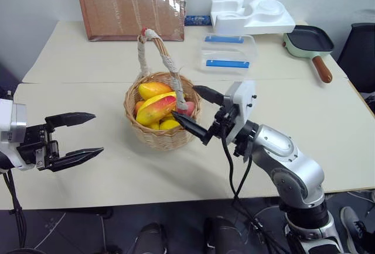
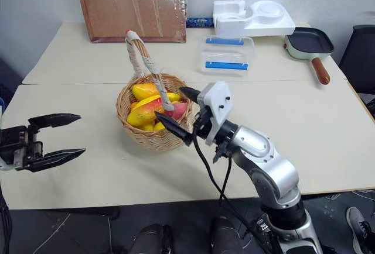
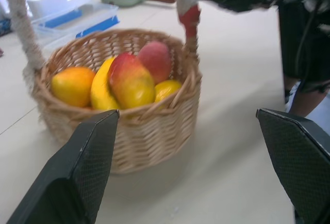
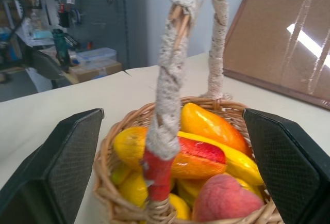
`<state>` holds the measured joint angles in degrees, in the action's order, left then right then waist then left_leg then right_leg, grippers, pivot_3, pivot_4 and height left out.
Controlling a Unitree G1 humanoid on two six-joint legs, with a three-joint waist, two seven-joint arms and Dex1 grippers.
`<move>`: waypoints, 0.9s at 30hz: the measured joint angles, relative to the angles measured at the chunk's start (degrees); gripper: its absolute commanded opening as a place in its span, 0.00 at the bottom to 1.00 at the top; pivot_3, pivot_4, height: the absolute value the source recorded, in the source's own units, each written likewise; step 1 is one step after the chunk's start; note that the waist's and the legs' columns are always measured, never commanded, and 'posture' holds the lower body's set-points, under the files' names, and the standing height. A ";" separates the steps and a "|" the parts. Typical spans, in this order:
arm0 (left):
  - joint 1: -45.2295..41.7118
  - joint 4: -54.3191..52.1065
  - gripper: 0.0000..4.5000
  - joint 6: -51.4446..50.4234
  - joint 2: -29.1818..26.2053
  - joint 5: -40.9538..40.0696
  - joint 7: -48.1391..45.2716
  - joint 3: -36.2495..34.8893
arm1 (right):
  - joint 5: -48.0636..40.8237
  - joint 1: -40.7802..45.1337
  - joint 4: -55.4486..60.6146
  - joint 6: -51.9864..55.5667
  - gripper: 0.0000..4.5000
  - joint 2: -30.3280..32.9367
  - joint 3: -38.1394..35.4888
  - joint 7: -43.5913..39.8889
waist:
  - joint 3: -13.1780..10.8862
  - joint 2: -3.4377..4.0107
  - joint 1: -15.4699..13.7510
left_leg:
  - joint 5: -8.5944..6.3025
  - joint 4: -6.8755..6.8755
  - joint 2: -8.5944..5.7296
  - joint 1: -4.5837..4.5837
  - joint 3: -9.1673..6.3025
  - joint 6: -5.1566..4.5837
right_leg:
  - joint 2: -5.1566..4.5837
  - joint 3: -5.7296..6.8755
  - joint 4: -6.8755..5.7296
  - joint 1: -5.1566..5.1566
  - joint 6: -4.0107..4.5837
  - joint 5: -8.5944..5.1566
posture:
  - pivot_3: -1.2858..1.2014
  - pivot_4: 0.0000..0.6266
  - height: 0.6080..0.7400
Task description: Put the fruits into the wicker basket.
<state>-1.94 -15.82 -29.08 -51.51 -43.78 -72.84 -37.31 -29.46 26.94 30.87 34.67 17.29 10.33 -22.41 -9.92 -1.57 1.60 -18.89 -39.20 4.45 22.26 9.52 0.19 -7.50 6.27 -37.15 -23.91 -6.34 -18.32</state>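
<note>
The round wicker basket (image 1: pixel 161 137) stands mid-table, its cloth-wrapped handle (image 1: pixel 153 37) arching above it. Inside lie a red-blushed yellow mango (image 1: pixel 155 109), a curved yellow banana (image 3: pixel 101 87), an orange-yellow mango (image 1: pixel 153 89), a pinkish peach (image 3: pixel 154 59) and other yellow fruit. My right gripper (image 1: pixel 184 102) is open at the basket's right side, one finger on either side of the handle near its base. My left gripper (image 1: pixel 98 133) is open and empty, well left of the basket and pointing toward it.
At the back stand a clear plastic box (image 1: pixel 228 52) with blue strips, a white foam tray (image 1: pixel 252 15), a green pan (image 1: pixel 307 40) with a wooden handle, and a cork board (image 1: pixel 132 2) leaning on the wall. A black chair (image 1: pixel 360 55) is at the right.
</note>
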 measured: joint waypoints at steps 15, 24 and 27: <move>-1.64 -3.63 1.00 -2.84 -1.00 -4.23 3.67 2.41 | 2.47 2.35 -8.39 3.44 0.23 -6.20 4.17 -0.81 | -0.04 0.07 0.25 | -0.03 0.10 0.01 0.02 -0.13 0.02 | 0.07 0.01 0.07 -0.03 0.01 0.00 | 0.52 0.24 1.00; -2.09 -3.55 1.00 -1.64 0.10 -4.08 4.55 5.62 | 2.82 -1.13 -8.57 -2.28 0.05 -2.89 -0.68 -5.81 | -0.04 0.08 0.10 | -0.05 0.11 0.00 0.04 -0.11 0.02 | 0.07 0.02 0.14 -0.03 0.01 0.00 | 0.52 0.24 1.00; -2.33 -3.32 1.00 -0.57 1.55 -3.66 4.67 7.07 | 2.81 -2.94 -8.11 -4.19 0.05 -0.42 -5.14 -6.32 | -0.06 0.10 -0.17 | -0.06 0.10 -0.06 0.06 -0.09 0.00 | 0.02 0.02 0.16 -0.02 0.01 0.01 | 0.52 0.24 1.00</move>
<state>-4.27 -19.14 -29.64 -49.96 -47.44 -68.17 -30.24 -26.66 24.01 22.76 30.47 16.86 5.18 -28.73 -9.98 -1.47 1.43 -18.95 -39.10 4.39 22.32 9.43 0.19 -7.48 6.29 -36.99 -23.93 -6.33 -18.32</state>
